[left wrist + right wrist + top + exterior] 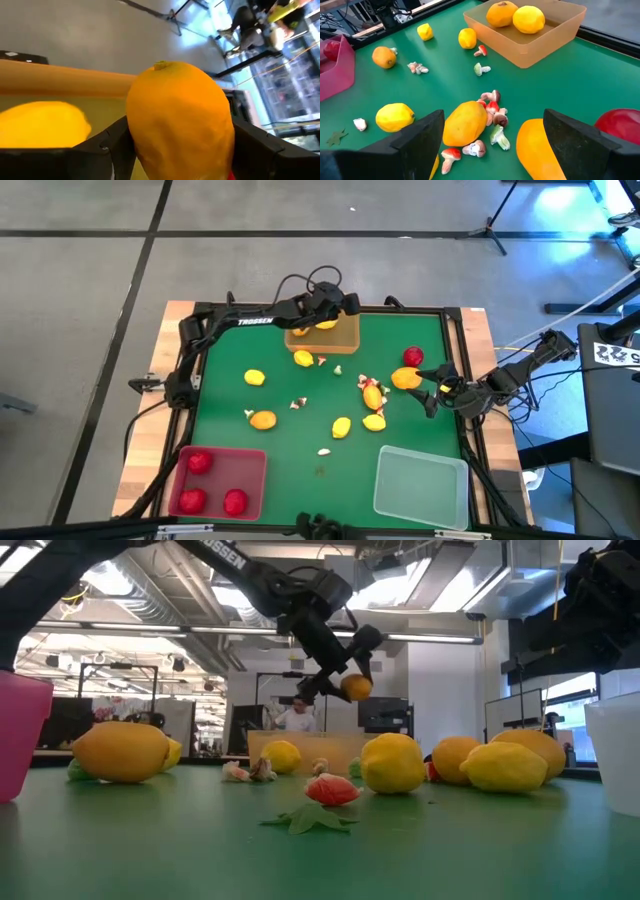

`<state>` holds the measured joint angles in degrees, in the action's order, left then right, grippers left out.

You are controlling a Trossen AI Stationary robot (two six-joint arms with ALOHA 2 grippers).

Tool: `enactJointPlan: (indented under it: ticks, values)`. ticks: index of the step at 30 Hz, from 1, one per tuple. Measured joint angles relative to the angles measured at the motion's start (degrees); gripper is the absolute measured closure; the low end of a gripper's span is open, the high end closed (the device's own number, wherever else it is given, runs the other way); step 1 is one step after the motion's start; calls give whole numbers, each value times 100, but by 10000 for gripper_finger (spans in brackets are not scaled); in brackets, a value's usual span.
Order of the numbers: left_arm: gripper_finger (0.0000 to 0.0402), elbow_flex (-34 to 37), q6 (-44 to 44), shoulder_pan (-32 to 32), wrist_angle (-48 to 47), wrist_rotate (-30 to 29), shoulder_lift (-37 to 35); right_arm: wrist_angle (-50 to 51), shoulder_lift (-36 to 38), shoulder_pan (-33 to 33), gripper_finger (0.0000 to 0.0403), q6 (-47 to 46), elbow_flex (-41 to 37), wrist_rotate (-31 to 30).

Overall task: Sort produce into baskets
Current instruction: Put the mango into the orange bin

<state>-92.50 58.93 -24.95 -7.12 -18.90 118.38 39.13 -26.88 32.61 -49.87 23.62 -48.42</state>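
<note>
My left gripper [333, 310] hangs over the orange-tan basket [345, 340] at the table's far edge, shut on an orange oval fruit [355, 687]. A yellow fruit [42, 125] lies in that basket. My right gripper [493, 120] stands open near the right edge, above two orange fruits [465, 122] [535, 147] and small whitish-and-red bits [492, 112], touching none of them. A red fruit [413, 357] lies beside it. More yellow and orange fruits [262, 419] lie scattered on the green mat. My left gripper pinches the orange fruit by its two opposite sides [137, 125] between its two fingers. The fingers [330, 655] slant down from the table's left. The fruit is lifted clear above the orange-tan basket, with its stem end [161, 65] pointing away from the gripper.
A red basket [250, 465] with three red fruits stands at the near left corner. A clear whitish basket [420, 485] stands at the near right. A small red piece [328, 792] and a green leaf lie on the mat close to the low camera. People show in the room beyond the table.
</note>
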Motion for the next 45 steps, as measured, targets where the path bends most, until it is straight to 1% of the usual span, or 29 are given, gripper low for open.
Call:
enactJointPlan:
  ticks: [2,8,12,14,16,19,25,33,37,40,45]
  values:
    - [158,-112,-141,-17,-30,20,91,-2,-1,1,66,0,0,0]
    - [158,-663,-629,-19,-610,41,466,52,1,1,66,0,0,0]
    - [158,-872,-727,-4,-603,39,722,119,1,0,66,0,-1,2]
    - [158,-881,-766,5,-661,37,789,141,1,0,66,0,0,2]
    - [158,-879,-794,6,-962,14,800,140,-1,1,66,0,0,2]
    - [158,-879,-861,5,-1275,-244,799,144,1,1,66,0,0,2]
    - [158,-879,-1008,5,-1107,-282,799,168,1,0,66,2,0,-1]
    - [158,-879,-1579,18,-1026,-297,799,171,1,-1,66,2,-2,-4]
    - [158,-879,-1606,27,-1025,-299,799,171,1,1,66,2,0,-4]
    - [149,-879,-1609,27,-1024,-299,799,172,1,1,66,2,0,-4]
    - [121,-879,-1816,8,-1024,-299,799,170,1,1,66,2,-1,-3]
